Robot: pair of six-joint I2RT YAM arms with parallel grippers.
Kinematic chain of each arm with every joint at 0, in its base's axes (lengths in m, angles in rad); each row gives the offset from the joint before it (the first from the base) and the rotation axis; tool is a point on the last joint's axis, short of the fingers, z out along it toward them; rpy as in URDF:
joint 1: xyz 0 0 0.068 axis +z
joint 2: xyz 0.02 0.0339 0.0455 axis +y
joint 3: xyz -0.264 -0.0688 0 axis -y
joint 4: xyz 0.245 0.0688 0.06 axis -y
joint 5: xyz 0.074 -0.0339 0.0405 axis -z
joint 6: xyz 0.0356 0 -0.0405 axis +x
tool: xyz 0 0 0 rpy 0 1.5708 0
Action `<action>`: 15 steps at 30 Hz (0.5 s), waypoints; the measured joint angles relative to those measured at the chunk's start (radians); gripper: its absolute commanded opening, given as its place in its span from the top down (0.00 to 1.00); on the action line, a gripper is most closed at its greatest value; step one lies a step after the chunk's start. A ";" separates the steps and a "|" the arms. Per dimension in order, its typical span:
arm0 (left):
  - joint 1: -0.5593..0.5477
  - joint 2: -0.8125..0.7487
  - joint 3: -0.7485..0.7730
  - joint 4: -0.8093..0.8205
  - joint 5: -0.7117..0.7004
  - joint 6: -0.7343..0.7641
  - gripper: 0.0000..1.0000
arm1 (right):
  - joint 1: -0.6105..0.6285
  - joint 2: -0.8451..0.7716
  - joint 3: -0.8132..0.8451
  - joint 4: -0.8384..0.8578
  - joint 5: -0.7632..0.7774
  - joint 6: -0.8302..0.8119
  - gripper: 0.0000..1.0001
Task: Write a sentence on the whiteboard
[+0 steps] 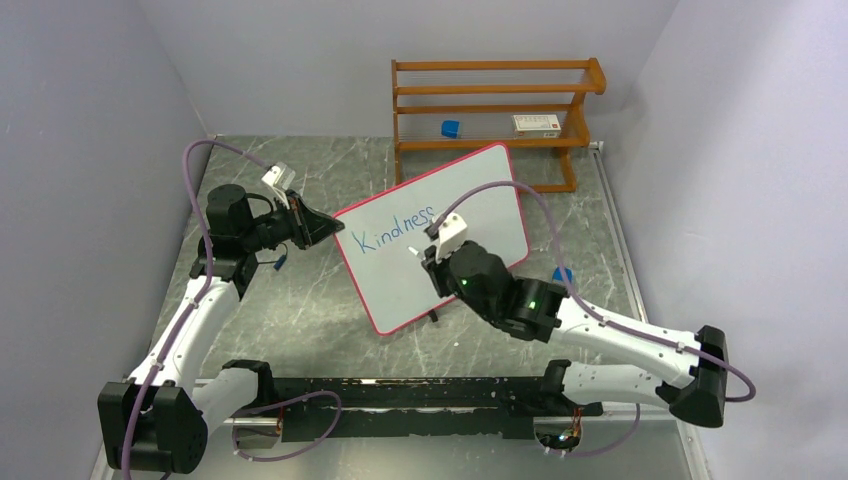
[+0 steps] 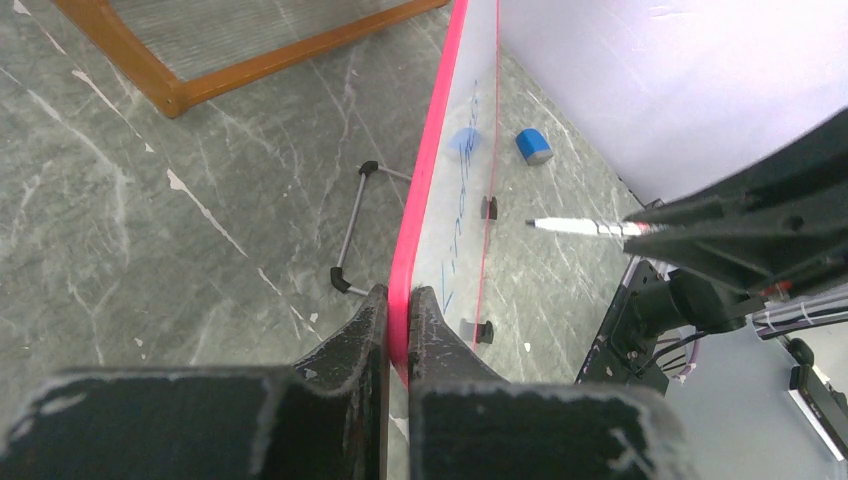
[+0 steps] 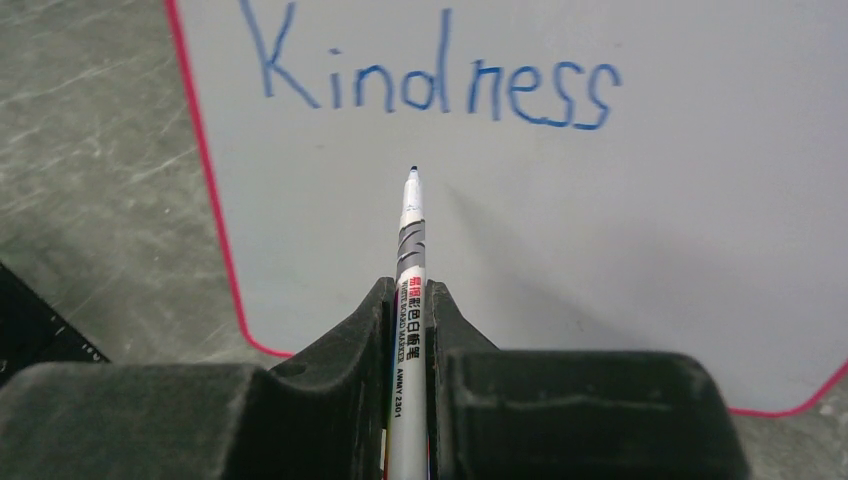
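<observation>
Desk (image 1: 300, 300) inventory: one whiteboard (image 1: 395, 285), one marker (image 3: 410, 230), one wooden rack (image 1: 495, 95), two arms.

1. The whiteboard stands tilted at the middle of the desk, in front of the rack, propped from behind by a wire stand (image 2: 350, 230).
2. The sentence (image 3: 430, 85) consists of one blue word, "Kindness", written across the upper part of the board. The area below it is blank.
3. The left pincer (image 2: 398, 300) is pressed together on the board's red left rim, one finger on each face.
4. The right pincer (image 3: 410, 290) pinches the marker by its barrel. The tip points at the board just below the word; the left wrist view shows a small gap between tip and surface.
5. The rack has several shelves; one carries one small blue item (image 1: 451, 128) and one white box (image 1: 536, 124).
6. A second blue item (image 1: 563, 273) lies on the desk to the right of the board.
</observation>
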 measured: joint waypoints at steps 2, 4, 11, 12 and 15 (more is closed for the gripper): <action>0.000 0.000 0.000 0.000 0.000 0.000 0.95 | 0.056 0.013 0.000 0.010 0.032 0.001 1.00; 0.000 0.000 0.000 0.000 0.000 0.000 0.95 | 0.090 0.030 0.000 0.016 0.061 0.001 1.00; -0.001 -0.005 0.000 -0.005 0.000 0.000 0.95 | 0.144 0.106 0.011 0.034 0.117 0.003 1.00; 0.000 -0.005 0.000 -0.005 0.000 0.000 0.95 | 0.152 0.117 0.016 0.035 0.122 0.005 1.00; -0.001 -0.005 0.000 -0.005 0.000 0.000 0.95 | 0.176 0.147 0.033 0.041 0.143 0.005 1.00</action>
